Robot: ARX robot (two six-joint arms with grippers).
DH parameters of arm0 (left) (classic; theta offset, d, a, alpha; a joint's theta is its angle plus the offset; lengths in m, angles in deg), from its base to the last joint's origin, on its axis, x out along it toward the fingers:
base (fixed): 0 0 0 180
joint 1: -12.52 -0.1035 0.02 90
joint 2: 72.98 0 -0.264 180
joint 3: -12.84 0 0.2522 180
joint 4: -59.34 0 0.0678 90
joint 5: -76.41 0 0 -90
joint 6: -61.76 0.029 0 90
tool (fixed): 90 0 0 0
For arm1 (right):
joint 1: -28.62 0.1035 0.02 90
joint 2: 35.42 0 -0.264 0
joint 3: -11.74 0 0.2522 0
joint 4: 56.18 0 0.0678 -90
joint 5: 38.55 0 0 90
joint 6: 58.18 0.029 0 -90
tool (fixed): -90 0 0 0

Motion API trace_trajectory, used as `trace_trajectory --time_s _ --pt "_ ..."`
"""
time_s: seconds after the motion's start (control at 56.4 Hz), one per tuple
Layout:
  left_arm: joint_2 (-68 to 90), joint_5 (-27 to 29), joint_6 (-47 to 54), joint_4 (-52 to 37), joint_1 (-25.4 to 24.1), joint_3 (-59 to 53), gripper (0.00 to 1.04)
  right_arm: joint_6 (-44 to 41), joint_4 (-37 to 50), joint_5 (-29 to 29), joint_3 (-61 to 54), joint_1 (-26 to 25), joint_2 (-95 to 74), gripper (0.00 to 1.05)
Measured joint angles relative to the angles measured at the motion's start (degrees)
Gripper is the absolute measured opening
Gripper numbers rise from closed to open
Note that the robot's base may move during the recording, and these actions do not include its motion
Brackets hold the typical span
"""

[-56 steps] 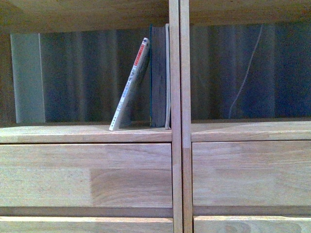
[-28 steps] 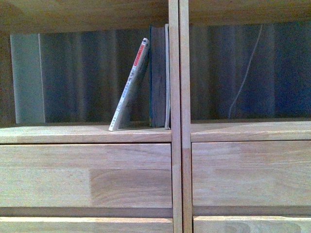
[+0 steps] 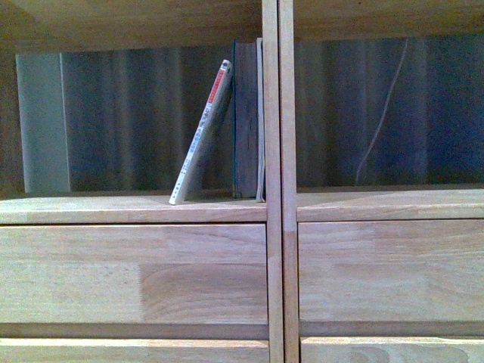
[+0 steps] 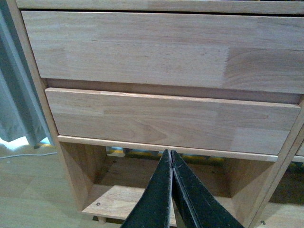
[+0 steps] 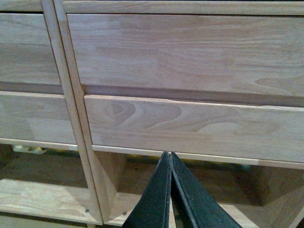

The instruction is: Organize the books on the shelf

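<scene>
In the front view the light-wood shelf [image 3: 132,209] holds three books in its left open compartment. A thick dark teal-edged book [image 3: 246,121] stands upright against a thin pale one by the twin centre posts [image 3: 278,151]. A thin paperback [image 3: 202,134] with a red-and-white spine leans tilted against it, its foot out to the left. Neither arm shows in the front view. My left gripper [image 4: 170,154] is shut on nothing, low before the drawer fronts [image 4: 166,118]. My right gripper [image 5: 169,156] is likewise shut and empty, below the right-hand drawers [image 5: 190,123].
Striped dark curtain fills the back of both compartments, with a thin pale cord [image 3: 382,113] hanging on the right. A pale panel [image 3: 41,121] stands at the far left. Low open bays [image 4: 118,185] sit beneath the drawers, above a wooden floor [image 4: 28,190].
</scene>
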Motion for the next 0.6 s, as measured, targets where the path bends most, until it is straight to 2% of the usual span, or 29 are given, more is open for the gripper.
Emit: trace_trajectory --time_s 0.089,0.195,0.497,0.568,0.603 --pt "-1.51 0.02 0.00 1.53 0.00 0.00 0.03 0.00 0.00 0.04 0.00 0.00 0.00 0.03" --pt "-9.40 0.00 0.00 10.67 0.00 0.00 0.03 0.00 0.00 0.00 0.00 0.00 0.00 0.03" --pt "-10.99 0.02 0.00 11.30 0.00 0.00 0.03 -0.02 0.00 0.04 0.00 0.00 0.02 0.03" --pt "-10.99 0.02 -0.07 11.32 0.00 0.00 0.03 -0.02 0.00 0.02 0.00 0.00 0.00 0.16" --pt "-10.99 0.02 -0.02 11.32 0.00 0.00 0.11 -0.02 0.00 0.02 0.00 0.00 0.00 0.24"
